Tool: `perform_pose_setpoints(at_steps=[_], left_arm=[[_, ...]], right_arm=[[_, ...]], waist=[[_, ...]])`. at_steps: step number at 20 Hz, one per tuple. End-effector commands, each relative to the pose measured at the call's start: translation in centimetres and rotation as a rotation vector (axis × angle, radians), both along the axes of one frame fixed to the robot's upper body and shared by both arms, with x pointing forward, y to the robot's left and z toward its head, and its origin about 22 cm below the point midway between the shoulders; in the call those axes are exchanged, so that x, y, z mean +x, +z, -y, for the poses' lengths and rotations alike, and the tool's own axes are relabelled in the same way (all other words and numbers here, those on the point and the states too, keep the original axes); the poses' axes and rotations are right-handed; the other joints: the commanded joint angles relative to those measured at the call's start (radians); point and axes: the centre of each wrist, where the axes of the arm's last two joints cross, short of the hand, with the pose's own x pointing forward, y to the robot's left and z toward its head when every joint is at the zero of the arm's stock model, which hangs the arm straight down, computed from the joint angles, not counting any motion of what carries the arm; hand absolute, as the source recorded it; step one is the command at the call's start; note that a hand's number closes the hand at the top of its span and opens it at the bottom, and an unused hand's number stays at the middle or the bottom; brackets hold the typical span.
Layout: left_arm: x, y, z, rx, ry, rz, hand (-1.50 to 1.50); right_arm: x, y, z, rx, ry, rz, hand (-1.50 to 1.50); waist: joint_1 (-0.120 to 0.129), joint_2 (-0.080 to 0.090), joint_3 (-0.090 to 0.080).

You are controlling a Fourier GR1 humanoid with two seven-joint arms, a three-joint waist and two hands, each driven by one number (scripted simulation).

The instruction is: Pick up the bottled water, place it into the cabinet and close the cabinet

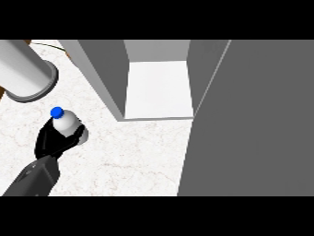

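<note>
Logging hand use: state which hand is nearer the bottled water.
Left. The left hand is curled round the bottled water, holding it on the counter. The right hand is out of view.

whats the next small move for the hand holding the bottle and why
Probably carry it up and to the right, toward the cabinet. The left hand is already curled round the bottled water, blue cap up, on the counter, and the cabinet's open door leaves its white inside free to receive the bottle.

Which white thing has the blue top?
The bottled water in the left hand, blue-capped. The big white cylinder behind it has none.
</note>
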Motion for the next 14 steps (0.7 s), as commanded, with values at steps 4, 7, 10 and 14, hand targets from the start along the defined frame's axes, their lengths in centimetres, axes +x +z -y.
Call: perform_pose_setpoints(at_steps=[4, 7, 10, 14], left_arm=[[-0.4, -1.0, 2.6, 0.166, -0.038, 0.137, 1.50], [1.1, -0.9, 7.0, 0.145, -0.138, 0.132, 1.50], [0.5, -1.6, 8.7, 0.161, -0.220, 0.130, 1.50], [2.3, -0.3, 12.3, 0.095, -0.257, 0.185, 1.50]], right_arm=[[-1.7, 1.0, 1.4, 0.030, 0.012, 0.024, -1.50], [-2.8, 1.2, 2.2, 0.019, -0.008, 0.032, -1.50], [-3.7, 1.7, 2.2, 0.000, -0.048, 0.041, -1.50], [-2.1, 0.8, 3.6, 0.003, -0.089, 0.046, -1.50]], waist=[[0.004, 0.000, 0.001], [0.001, -0.005, 0.002], [0.006, -0.007, 0.001], [0.017, -0.008, 0.003]])
